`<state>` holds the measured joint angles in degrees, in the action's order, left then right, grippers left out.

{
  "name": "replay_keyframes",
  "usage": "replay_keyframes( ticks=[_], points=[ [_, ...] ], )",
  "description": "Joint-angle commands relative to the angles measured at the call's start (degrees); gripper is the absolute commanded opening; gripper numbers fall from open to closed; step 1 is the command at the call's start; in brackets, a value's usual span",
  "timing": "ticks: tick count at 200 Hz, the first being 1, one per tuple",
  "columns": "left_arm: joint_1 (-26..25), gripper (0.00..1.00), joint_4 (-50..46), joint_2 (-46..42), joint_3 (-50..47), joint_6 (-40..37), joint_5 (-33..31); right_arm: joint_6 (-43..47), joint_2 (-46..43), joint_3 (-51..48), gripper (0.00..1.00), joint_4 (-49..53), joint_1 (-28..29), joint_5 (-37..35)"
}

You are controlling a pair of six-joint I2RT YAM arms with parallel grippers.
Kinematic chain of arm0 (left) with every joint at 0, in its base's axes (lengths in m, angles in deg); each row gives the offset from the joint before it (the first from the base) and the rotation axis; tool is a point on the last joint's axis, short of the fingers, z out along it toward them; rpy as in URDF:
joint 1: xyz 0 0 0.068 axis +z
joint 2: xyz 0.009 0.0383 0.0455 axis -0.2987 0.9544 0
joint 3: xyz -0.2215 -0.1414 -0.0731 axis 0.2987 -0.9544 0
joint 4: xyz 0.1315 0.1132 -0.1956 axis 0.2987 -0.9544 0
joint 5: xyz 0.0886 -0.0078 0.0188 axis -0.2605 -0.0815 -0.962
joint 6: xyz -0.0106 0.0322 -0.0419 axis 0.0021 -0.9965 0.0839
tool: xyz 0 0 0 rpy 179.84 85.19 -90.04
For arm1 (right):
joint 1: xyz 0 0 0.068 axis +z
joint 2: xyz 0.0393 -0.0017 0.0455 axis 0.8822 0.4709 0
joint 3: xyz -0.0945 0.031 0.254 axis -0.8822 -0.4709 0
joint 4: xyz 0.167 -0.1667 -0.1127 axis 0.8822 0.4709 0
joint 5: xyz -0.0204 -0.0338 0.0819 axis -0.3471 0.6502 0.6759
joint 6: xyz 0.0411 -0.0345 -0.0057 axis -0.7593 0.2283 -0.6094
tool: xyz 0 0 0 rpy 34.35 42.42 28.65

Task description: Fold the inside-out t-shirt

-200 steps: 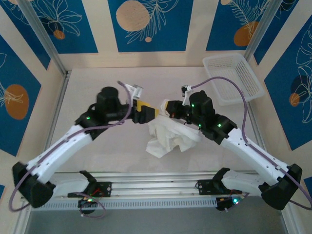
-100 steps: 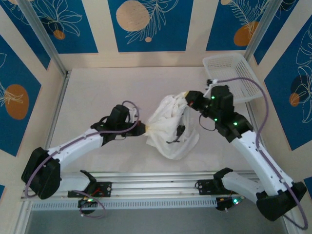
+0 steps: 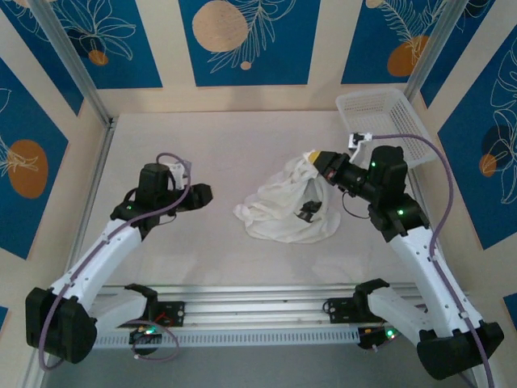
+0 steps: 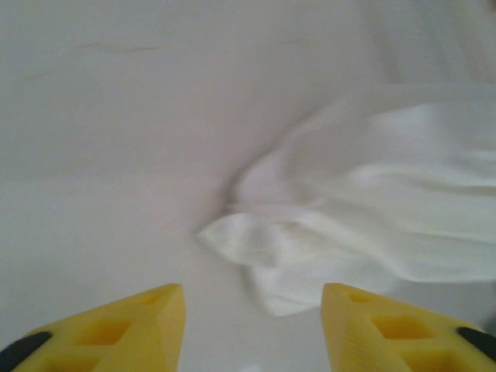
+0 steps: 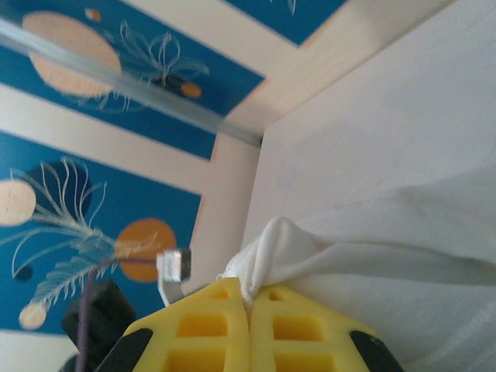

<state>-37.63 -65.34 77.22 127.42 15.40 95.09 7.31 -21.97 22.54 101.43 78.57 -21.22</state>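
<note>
Here's the right pincer (image 3: pixel 317 158), shut tight. From its wrist camera the two yellow fingers (image 5: pixel 209 325) are pressed flat together, with a peak of white cloth nipped right at their tips. That cloth is the t-shirt (image 3: pixel 283 214), lifted at that one spot. From the right pincer's tips it drapes down and away into a crumpled heap on the table (image 3: pixel 202 145). There's a small dark patch in the folds just below the tips (too small to make out what it is).

Over to the left pincer (image 3: pixel 198 195), and this one is holding nothing. Its yellow fingers (image 4: pixel 147 310) stand apart, with only bare table in the gap between them. It points toward the heap. Just ahead of its tips lies a rumpled corner of the t-shirt (image 4: pixel 349 225), flat on the surface, near but not touching. The bulk of the cloth spreads off beyond its right-hand finger.

So the shirt sits between the two pincers, pinched by the right one and apart from the left. It's bunched, nothing laid out flat, and no neat fold to see.

Behind the right pincer, out past its wrist, a white mesh basket (image 3: pixel 388 129) sits clear of the cloth.
</note>
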Motion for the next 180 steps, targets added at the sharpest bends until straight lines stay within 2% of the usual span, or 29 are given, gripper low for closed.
replay_keyframes(
  ticks=[1,29,45,61,68,80,88,107,124,137,145,157,174,180],
  points=[
    [-5.6,0.57,6.9,1.0,5.6,-0.1,14.6,1.6,0.1,-2.7,0.00,-3.4,2.0,7.5],
    [-11.4,0.66,4.7,8.1,11.5,-3.7,18.3,2.0,-1.7,-6.9,0.00,-5.5,3.7,9.7],
    [-13.4,0.69,-0.4,13.7,14.8,-6.6,14.7,2.7,-2.7,-7.3,0.00,-5.0,4.3,10.4],
    [-13.6,0.70,0.7,18.7,15.4,-3.0,10.9,3.5,-3.4,-7.2,0.00,-4.6,5.2,10.6],
    [-13.8,0.74,4.7,21.0,15.4,-0.9,13.4,3.8,-3.5,-7.2,0.00,-4.4,5.5,10.5],
    [-15.5,0.86,14.4,25.4,15.6,2.5,21.7,4.2,-3.5,-6.9,0.00,-3.3,5.9,9.4],
    [-17.5,0.93,15.8,28.1,17.4,1.7,23.7,4.3,-3.4,-6.8,0.00,-2.6,5.9,8.8],
    [-22.0,1.00,7.9,32.5,22.5,-6.9,17.7,4.2,-2.9,-6.3,0.00,-2.6,5.9,9.2],
    [-21.6,0.98,6.3,35.2,23.9,-5.0,10.2,4.2,-2.6,-6.1,0.00,-2.7,6.2,10.3],
    [-20.4,0.92,7.5,36.0,24.1,-2.8,6.8,4.1,-2.9,-6.1,0.00,-2.6,6.6,10.9],
    [-19.9,0.82,8.7,35.9,24.2,-1.7,5.9,4.2,-3.3,-6.5,0.00,-2.5,6.8,11.3],
    [-19.2,0.53,10.4,35.1,24.4,-1.0,5.5,4.0,-4.6,-7.6,0.00,-2.2,6.9,10.8],
    [-17.8,0.02,12.0,32.2,24.5,-0.1,6.5,3.2,-7.5,-11.1,0.00,-0.1,6.5,7.1],
    [-17.0,0.00,12.8,30.5,24.2,0.7,7.1,2.8,-8.9,-12.9,0.00,1.3,6.2,5.0]
  ],
)
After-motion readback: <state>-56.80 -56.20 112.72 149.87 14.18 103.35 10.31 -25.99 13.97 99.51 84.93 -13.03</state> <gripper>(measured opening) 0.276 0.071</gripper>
